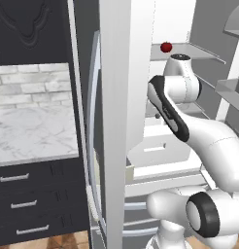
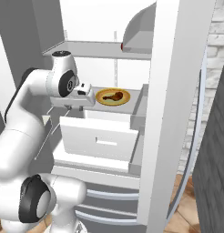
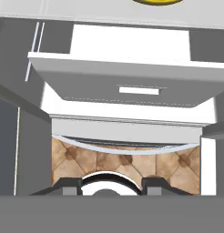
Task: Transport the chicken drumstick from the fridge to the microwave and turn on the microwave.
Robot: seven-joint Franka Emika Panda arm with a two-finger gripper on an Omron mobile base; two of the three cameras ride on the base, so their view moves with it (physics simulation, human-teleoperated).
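In the left base view, the arm is reached into the open fridge.

In the right base view, the chicken drumstick lies on a yellow plate at the shelf's right edge, the gripper just beside it.

In the hand view, the fingertips stand apart, nothing between them. The approach step is judged current; advancing over the drumstick is required next.

Glossy white rounded arm, black joint bands, bulbous base segments.

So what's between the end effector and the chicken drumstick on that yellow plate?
Nothing. In the right base view the end effector sits just left of the yellow plate holding the chicken drumstick, with only bare fridge shelf between them.
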